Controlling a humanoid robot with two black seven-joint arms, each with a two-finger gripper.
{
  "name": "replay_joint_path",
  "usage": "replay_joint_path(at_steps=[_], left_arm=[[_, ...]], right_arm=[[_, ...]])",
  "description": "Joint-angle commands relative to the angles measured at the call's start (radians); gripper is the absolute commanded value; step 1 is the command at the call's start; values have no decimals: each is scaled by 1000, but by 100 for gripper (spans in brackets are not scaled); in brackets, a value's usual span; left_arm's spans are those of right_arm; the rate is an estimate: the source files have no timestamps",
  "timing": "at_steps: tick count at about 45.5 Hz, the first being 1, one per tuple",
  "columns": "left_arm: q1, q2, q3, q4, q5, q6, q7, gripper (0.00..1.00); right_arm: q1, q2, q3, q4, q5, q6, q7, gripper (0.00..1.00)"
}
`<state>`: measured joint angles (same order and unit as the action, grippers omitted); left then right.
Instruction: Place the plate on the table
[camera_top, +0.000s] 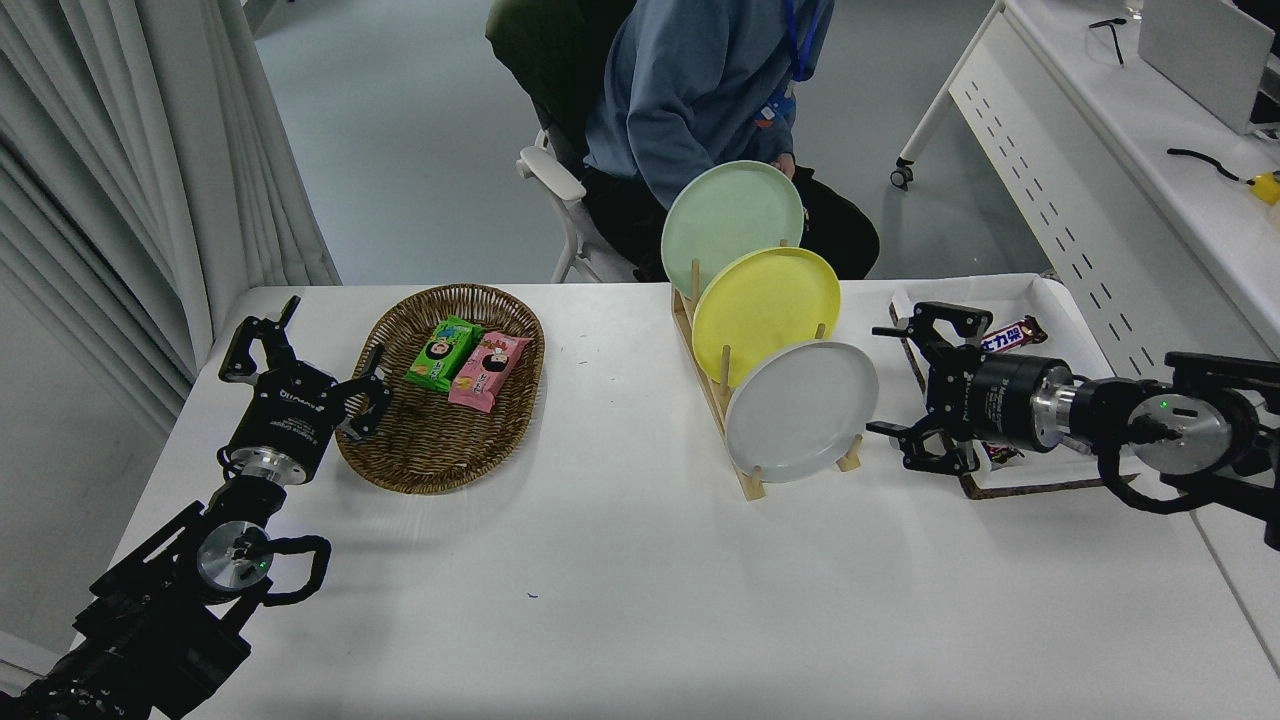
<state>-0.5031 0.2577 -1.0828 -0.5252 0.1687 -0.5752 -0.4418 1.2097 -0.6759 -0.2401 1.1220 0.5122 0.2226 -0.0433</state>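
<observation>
Lining my right gripper (885, 380) up sideways, jaws spread and empty, just beside the grey plate (800, 412) standing on edge in the front slot of the wooden rack (716, 400), so its rim fits between them

Office-like lab, white table (620, 600), slotted white desk (1100, 190), rolling chair (560, 200), grey curtain (130, 160), seated person (690, 90)

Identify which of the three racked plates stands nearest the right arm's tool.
The light grey plate, frontmost in the wooden rack, beside the open right tool; the yellow and green stand behind.
</observation>
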Motion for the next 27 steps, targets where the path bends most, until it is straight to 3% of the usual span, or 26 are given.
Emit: replay_joint_path(at_steps=[1,5,27], left_arm=[[0,0,0,-1,0,0,0,100],[0,0,0,1,0,0,0,100],[0,0,0,-1,0,0,0,100]], right_arm=[[-22,33,97,-21,14,-120,-50,100],[-24,55,113,-24,0,-181,-49,100],[-22,228,114,-188,-37,-223,-50,100]])
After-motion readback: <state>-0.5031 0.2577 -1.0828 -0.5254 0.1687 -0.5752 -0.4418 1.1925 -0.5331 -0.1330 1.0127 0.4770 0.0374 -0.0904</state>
